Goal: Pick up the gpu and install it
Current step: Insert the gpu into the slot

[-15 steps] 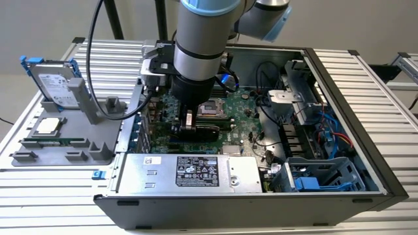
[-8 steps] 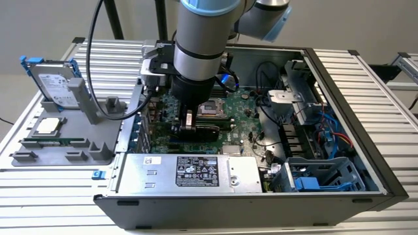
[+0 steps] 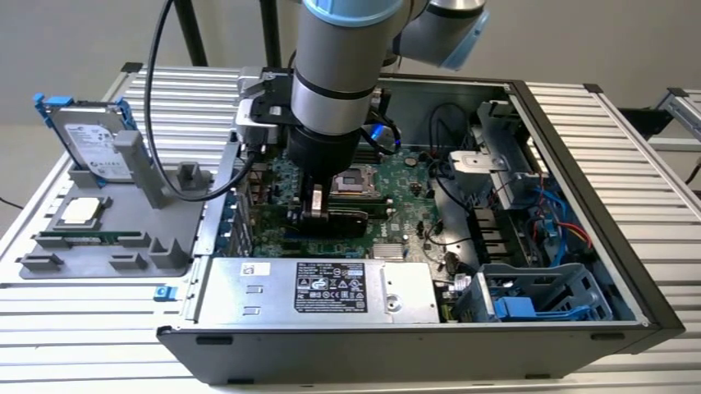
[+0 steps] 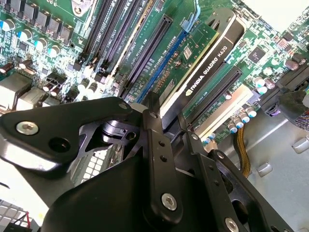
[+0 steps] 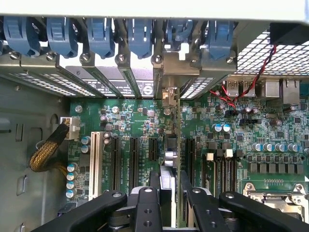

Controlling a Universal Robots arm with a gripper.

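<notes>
End effector (image 3: 318, 215) closed on the flat rectangular gpu (image 4: 205, 72) with black cooler shroud and green circuit board, held edge-down inside the open black computer case (image 3: 613, 271). Seen in the second wrist view standing in, or right at, a long slot (image 4: 154, 50) of the green motherboard (image 3: 411, 217), beside the blue-edged connector. In the first wrist view, card's thin edge (image 5: 175, 159) running between the black fingers (image 5: 145, 208) toward the silver bracket opening (image 5: 169, 72) under the blue plastic retention clips (image 5: 140, 36). Install step in hand, pickup done; full seating not judgeable. Needs, by judgement, straight downward pressure with bracket aligned to the rear opening. Over on the desk (image 3: 88, 320), grey fixture tray (image 3: 98, 238) holding a silver hard drive in blue frame (image 3: 93, 139).
</notes>
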